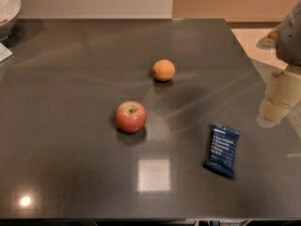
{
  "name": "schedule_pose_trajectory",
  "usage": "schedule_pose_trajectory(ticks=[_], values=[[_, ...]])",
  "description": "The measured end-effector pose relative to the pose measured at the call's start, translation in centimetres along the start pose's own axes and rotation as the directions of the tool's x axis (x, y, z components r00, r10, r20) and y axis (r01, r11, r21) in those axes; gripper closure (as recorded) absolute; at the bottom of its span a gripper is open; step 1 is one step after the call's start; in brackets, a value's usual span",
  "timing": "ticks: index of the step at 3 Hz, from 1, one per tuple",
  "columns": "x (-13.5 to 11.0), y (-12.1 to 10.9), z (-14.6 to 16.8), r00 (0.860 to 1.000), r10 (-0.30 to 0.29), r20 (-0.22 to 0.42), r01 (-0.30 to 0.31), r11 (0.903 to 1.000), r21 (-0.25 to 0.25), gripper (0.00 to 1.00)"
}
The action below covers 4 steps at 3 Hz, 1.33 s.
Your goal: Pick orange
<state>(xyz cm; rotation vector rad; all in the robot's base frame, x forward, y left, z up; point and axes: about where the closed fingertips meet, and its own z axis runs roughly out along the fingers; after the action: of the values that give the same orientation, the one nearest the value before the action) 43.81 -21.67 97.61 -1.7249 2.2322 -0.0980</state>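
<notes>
Camera view: the orange point(163, 70) sits upper centre on the table point(70, 79), the gripper point(276, 108) at the right edge, grip state untellable.

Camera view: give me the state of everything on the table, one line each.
orange: sitting loose on the table, untouched.
apple: upright, stem dimple up, apart from the orange.
blue packet: lying flat, printed face up.
bowl: upright at the far left corner, partly out of frame.
pincer: at the right edge, well clear of the orange.
</notes>
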Motion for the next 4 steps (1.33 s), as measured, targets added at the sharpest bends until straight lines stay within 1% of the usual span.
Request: schedule_pose_trajectory(ticks=[1,2,3,4], values=[[-0.2,-0.2,0.0,1.000,-0.003,0.004,0.003,1.0000,0.002,0.00],[-1.5,-2.0,0.9,0.999,-0.021,0.046,0.021,0.9998,0.005,0.00],[-4.2,-4.5,3.0,0.992,-0.050,0.116,0.050,0.9987,-0.001,0.00],[-7.2,-7.0,5.7,0.981,-0.073,0.178,0.078,0.9968,-0.018,0.00]])
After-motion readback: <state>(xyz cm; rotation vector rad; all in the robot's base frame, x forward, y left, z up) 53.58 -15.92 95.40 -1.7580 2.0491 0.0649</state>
